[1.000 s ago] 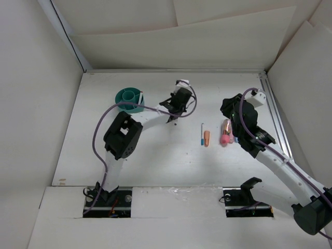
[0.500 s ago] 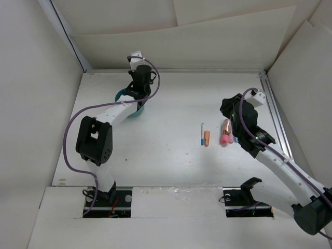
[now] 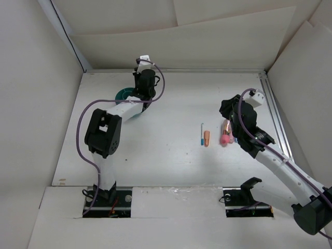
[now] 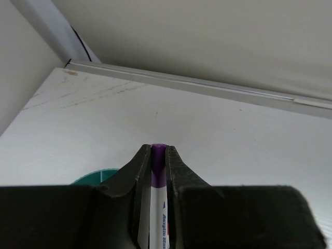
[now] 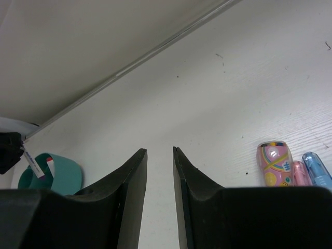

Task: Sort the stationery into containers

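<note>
White paper walls are closing in a pale bench (image 3: 155,155) on three sides. Toward its far left corner a round teal plastic desk cup (image 3: 123,95) is standing, partly hidden under the left arm. The left gripper (image 4: 158,151) is hanging above this cup, its jaws pinching tight on a slim white pen with a purple end (image 4: 158,166). The purple tip is poking out between the fingertips, and printed lettering is running down the white barrel. A sliver of teal rim is showing low and left of the jaws in the left wrist view. In the right wrist view, a slim white pen with a red end (image 5: 49,166) is leaning inside the cup; I cannot tell which compartment is holding it.

Right of centre, a slim white pen with a blue end (image 3: 202,134) is lying on the bench with its blue end toward the arms. A short stubby orange piece (image 3: 207,138) is lying just beside it. Farther right, three pieces are lying side by side: a stubby pink piece with a swirling multicoloured pattern (image 5: 274,164), a slimmer pale pink piece (image 5: 298,174) and a translucent blue piece (image 5: 317,170). The right gripper (image 5: 160,151) is hovering near this group, its jaws standing a narrow gap apart and gripping nothing.
</note>
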`<state>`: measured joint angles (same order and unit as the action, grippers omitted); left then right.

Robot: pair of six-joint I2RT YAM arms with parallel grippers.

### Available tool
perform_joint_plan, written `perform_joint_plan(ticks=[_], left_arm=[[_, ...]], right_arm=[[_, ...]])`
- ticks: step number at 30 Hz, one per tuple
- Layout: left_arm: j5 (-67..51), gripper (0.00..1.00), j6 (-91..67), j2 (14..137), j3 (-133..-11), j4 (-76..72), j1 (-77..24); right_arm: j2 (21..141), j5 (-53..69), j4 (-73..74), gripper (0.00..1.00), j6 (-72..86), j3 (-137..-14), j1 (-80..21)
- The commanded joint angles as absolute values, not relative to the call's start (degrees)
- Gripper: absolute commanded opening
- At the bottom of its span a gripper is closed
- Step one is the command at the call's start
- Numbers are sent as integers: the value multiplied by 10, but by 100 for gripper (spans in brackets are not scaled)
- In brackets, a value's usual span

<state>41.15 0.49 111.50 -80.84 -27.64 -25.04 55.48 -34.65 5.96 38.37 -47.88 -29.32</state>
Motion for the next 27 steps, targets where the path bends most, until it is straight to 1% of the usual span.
perform_joint_plan(ticks=[1,10,14,27], left_arm=[[445,0,58,1116,-817,-332,-244],[468,0,97,1150,-828,-368,-234],[473,0,119,1150,-803,-397,-234],[487,1,119,1156,-758,-450,-234]], right_arm=[[549,-339,36,33,377,-481,-291],[549,-339,31,33,377,-481,-291],[549,-339,31,33,377,-481,-291],[555,-339,31,33,377,-481,-291]])
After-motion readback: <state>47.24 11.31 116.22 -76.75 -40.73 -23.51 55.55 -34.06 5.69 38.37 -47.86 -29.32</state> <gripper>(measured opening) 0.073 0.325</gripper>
